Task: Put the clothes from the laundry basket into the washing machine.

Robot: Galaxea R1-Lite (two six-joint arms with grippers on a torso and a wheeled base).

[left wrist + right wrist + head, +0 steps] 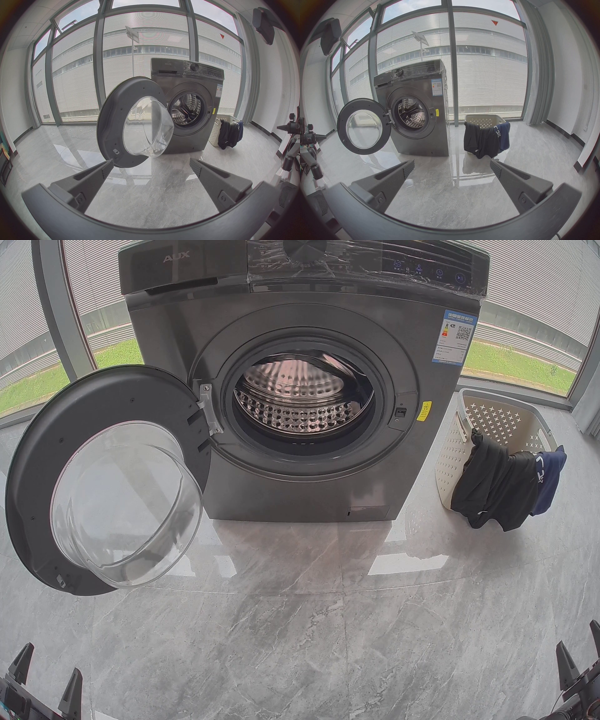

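Right of the washing machine [312, 490], on the floor [300, 627], you have the laundry basket [500, 421]: white, perforated, upright, just beside the machine's side wall. Two pieces hang over its near rim, a black garment [494, 487] and a dark blue garment [550, 474], touching each other, with the blue one on the outer right. Both drape down the basket's outside wall, long axis vertical, lower ends toward the floor.

Machine: grey front-loader. Its drum [294, 396] opens toward the robot. Its door [106, 484] is swung wide to the robot's left, clear bowl facing outward.

Left pincer [150, 162] sits low on the left and right pincer [452, 162] low on the right, both well apart from basket and machine. Each is spread wide and holds nothing.
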